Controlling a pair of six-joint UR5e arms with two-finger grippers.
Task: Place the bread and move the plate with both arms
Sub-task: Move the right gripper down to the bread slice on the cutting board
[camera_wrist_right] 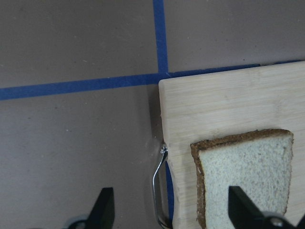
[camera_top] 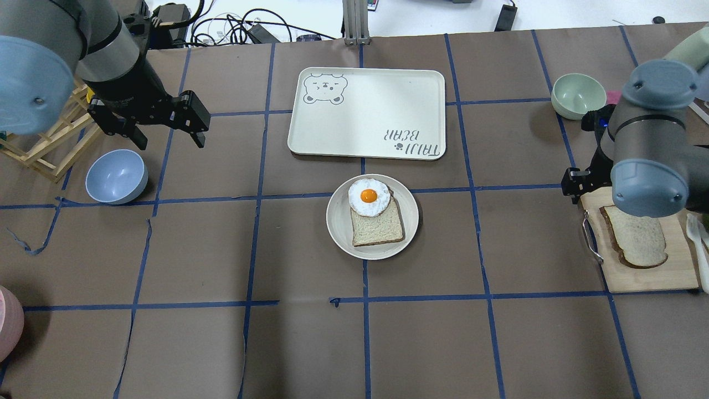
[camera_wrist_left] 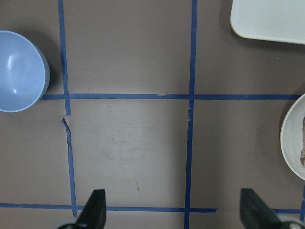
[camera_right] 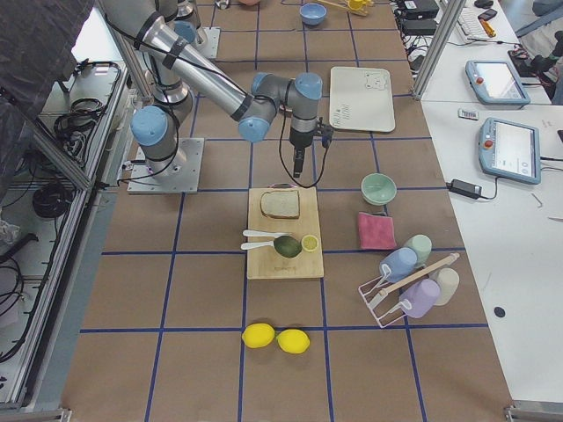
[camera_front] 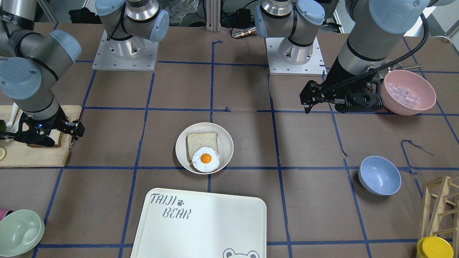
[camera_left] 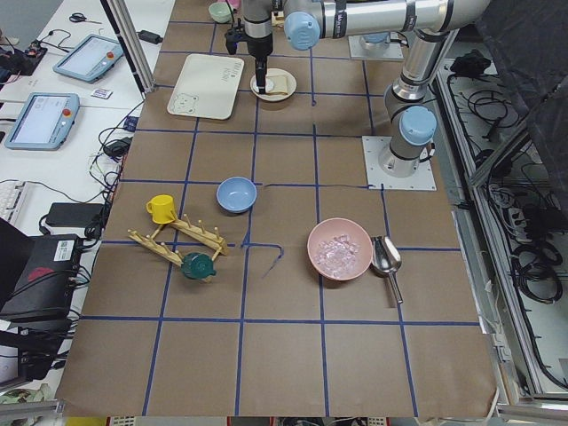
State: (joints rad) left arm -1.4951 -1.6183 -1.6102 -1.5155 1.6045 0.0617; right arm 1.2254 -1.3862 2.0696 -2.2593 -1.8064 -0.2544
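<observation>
The right hand (camera_wrist_right: 172, 212) is held with its fingers spread wide, and nothing is gripped between them. The bread (camera_wrist_right: 245, 179) is seen lying flat on a wooden board (camera_wrist_right: 228, 100), beneath one finger of that hand. The other finger is placed over bare worktop (camera_wrist_right: 71, 143) beside the board's edge. The left hand (camera_wrist_left: 172, 207) is also opened wide and empty above the worktop. The plate (camera_wrist_left: 291, 143), on which a paler slice (camera_top: 379, 227) and a fried egg (camera_top: 368, 197) are carried, is found well off to one side of it. A blue bowl (camera_wrist_left: 19, 71) is found to the other side.
</observation>
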